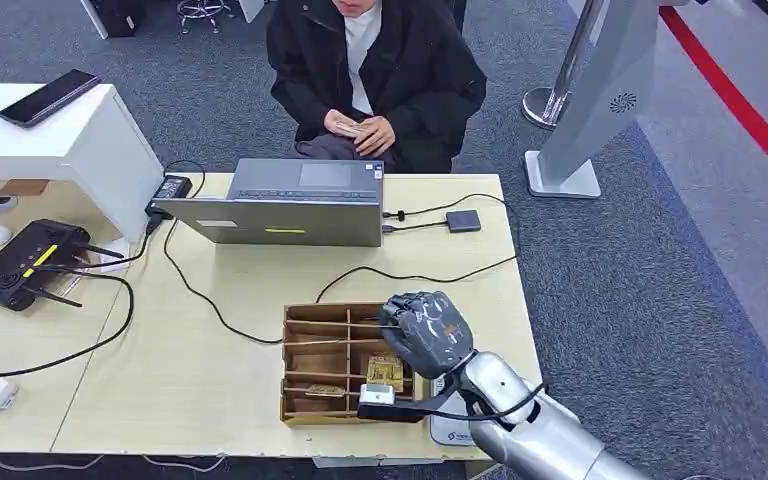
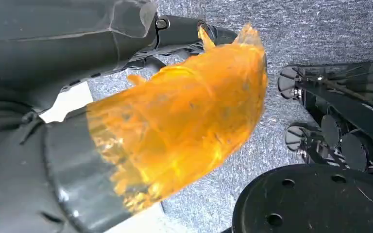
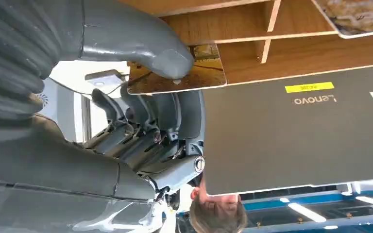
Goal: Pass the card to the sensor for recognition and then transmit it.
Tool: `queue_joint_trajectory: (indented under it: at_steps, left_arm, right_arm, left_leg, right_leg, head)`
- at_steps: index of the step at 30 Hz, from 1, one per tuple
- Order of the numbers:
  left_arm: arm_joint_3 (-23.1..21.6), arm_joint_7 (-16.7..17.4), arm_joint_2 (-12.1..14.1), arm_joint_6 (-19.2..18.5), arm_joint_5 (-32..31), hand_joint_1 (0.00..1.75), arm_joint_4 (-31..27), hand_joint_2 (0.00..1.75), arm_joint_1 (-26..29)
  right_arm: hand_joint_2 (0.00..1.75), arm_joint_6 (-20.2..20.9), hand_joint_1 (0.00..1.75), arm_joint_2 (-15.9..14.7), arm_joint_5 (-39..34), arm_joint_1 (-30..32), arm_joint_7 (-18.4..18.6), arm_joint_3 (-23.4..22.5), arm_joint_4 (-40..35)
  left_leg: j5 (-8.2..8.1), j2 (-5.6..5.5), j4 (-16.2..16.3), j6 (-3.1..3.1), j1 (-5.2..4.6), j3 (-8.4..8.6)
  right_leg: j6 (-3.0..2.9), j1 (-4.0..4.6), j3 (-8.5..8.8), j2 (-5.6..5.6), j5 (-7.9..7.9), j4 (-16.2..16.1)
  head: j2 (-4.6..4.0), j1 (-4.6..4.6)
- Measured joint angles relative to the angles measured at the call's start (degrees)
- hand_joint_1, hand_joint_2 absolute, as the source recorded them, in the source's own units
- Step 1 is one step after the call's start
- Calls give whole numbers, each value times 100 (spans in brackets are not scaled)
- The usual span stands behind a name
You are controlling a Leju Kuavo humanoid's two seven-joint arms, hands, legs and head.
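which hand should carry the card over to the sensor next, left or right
Right. The right hand is over the wooden divider box on the table, and the right wrist view shows its thumb and fingers pinching a card. The left hand hangs toward the carpet, away from the table.

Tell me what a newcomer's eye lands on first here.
The robot's grey right hand hovers over the slotted wooden card box at the table's near edge, pinching a brownish card under its thumb. Behind it, an open grey laptop sits before a seated person in a black jacket.
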Motion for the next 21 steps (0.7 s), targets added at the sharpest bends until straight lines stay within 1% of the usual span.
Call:
queue_joint_trajectory:
  at_steps: [1, 4, 6, 10, 14, 17, 21]
  left_arm:
    - [7, 0, 0, 0, 0, 0, 0, 0, 0]
    - [9, -2, 0, -15, -4, 0, 0, 0, 0]
    - [11, -2, -2, -13, -13, 0, 0, 0, 0]
    - [17, -2, -2, -13, -35, 0, 0, 0, -1]
    - [22, -24, -2, -13, -63, 0, 0, 0, 0]
    - [28, -37, -2, -13, -87, 0, 0, 0, -4]
    - [70, -44, -2, -13, -107, 0, 0, 0, -2]
  right_arm:
    - [175, -18, 171, 0, 0, 1, -15, -5, 2]
    - [175, -57, 175, 2, -2, 1, -44, -9, 4]
    - [175, -68, 175, 2, 6, 1, -44, -11, 4]
    - [175, -234, 175, 2, 63, 13, -94, -22, -4]
    - [175, -655, 175, 2, 155, 120, -232, -70, -83]
    - [175, -831, 175, 4, 217, 194, -286, -99, -190]
    - [175, -1193, 175, 13, 313, 354, -407, -206, -439]
  left_leg:
    - [0, 0, 0, 0, 0, 0]
    - [0, 0, 0, 0, 0, 0]
    - [0, 0, 0, 0, 0, 0]
    - [0, 0, 0, 0, 0, 0]
    - [0, 0, 0, 0, 0, -1]
    - [0, 0, 0, 0, 0, 1]
    - [0, 0, 0, 0, 0, 0]
  right_leg:
    - [0, 0, 0, 0, 0, 0]
    - [0, 0, 0, 0, 0, 0]
    - [0, 0, 0, 0, 0, 0]
    - [0, 0, 0, 0, 0, 0]
    - [0, 0, 0, 0, 0, 0]
    - [0, 0, 0, 0, 0, 0]
    - [0, 0, 0, 0, 0, 0]
  head:
    - [0, 0]
    - [0, 0]
    - [0, 0]
    - [0, 0]
    - [0, 2]
    - [0, 2]
    - [0, 0]
